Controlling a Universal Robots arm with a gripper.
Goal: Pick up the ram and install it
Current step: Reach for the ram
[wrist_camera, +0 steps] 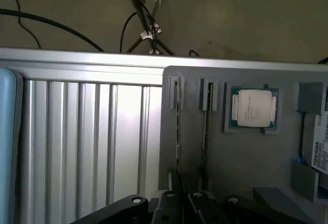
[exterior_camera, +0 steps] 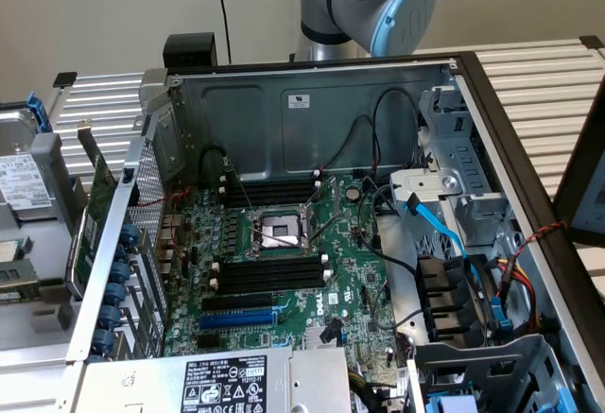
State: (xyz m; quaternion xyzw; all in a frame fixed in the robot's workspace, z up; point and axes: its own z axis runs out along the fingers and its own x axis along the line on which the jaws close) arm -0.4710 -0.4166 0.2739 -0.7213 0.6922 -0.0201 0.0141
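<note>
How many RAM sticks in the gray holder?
2. One RAM stick stands edge-on in the gray holder's edge slot, the other in the next, toward the processor. More may be hidden.

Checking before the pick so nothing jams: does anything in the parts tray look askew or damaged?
Nothing stands out. Both ram sticks stand on edge, straight in their slots in the tray; the processor lies flat in its pocket. The shut gripper hovers by the sticks.

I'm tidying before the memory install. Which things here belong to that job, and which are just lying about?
For the job:
ram, upright in the gray tray
empty memory slots in the open computer
gripper, close by the ram

Lying about:
processor chip in the tray
Toshiba hard drive
blue cable
power supply
</note>
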